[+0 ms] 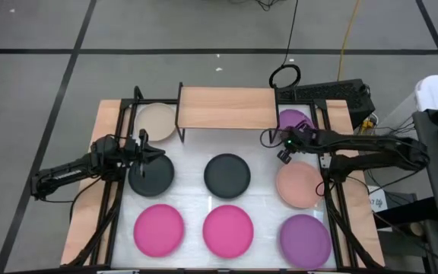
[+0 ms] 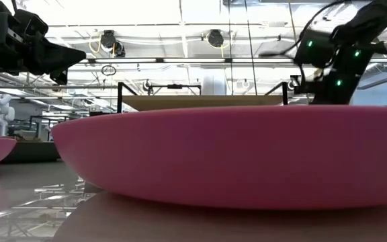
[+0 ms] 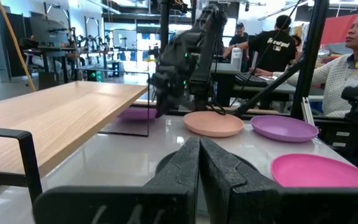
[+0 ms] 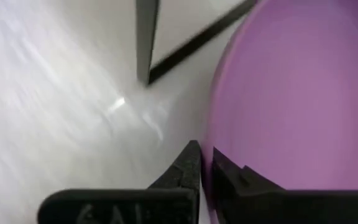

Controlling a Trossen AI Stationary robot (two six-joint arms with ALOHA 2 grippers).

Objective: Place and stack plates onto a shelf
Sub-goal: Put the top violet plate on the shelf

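The right gripper (image 1: 286,141) sits by the shelf's (image 1: 226,107) right end, fingers nearly together on the rim of a purple plate (image 4: 291,93) lying there on the tabletop — a thin pinch. The left gripper (image 1: 149,148) hangs over a grey plate (image 1: 151,173), fingers together, holding nothing (the beige plate (image 1: 157,120) lies beside the shelf). The shelf top is bare.
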